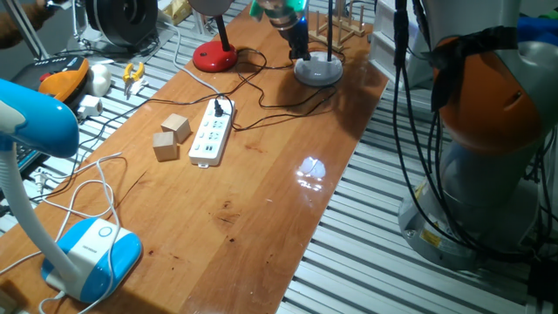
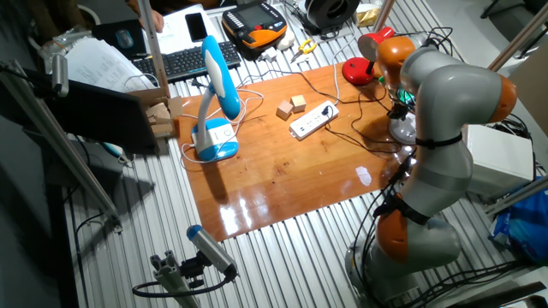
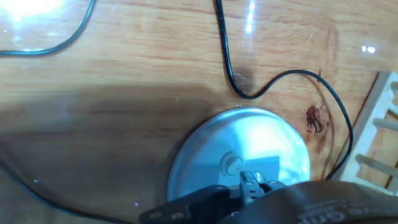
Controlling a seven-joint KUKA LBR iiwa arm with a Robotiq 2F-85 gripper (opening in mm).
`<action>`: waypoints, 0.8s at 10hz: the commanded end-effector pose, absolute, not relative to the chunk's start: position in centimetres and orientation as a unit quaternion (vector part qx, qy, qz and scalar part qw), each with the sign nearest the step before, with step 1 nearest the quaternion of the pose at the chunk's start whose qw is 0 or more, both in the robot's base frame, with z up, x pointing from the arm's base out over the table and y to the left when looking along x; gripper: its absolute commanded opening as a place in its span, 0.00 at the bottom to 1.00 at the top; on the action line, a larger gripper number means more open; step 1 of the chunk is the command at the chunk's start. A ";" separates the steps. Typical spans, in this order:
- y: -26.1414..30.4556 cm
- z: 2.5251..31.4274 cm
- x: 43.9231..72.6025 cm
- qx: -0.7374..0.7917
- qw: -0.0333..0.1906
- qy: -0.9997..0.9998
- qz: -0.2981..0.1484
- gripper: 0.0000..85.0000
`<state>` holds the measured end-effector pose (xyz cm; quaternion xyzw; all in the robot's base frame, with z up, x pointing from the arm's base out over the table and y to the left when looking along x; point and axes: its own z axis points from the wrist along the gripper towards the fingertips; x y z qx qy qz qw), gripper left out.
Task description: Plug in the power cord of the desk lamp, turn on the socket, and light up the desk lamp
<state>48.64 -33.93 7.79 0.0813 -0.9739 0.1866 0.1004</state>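
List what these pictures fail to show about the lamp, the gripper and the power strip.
- Gripper: blurred in one fixed view, behind the arm in the other.
- Silver lamp base: the hand view's lower edge and the dark hand parts cover part of it.
- Socket: switch too small to read.
- Power cord: plug outside the hand view.

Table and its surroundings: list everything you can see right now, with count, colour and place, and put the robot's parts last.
socket: one, white strip, mid-table
power cord: one, black, plug in the socket's far end
wooden blocks: two, tan, beside the socket
silver lamp base: one, round, far edge, under the gripper
red lamp base: one, far edge
blue desk lamp: one, blue and white, near corner
wooden rack: one, pale, beside the silver base
keyboard: one, black, off the table
arm: one, grey and orange
gripper: one, dark, over the silver base; shut
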 end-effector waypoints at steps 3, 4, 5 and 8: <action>-33.0 8.3 49.1 0.071 0.111 -0.974 0.185 0.00; -32.1 8.7 49.5 0.066 0.110 -0.974 0.186 0.00; -31.3 8.8 49.8 0.065 0.104 -0.974 0.189 0.00; -27.8 9.6 50.5 0.047 0.100 -0.974 0.196 0.00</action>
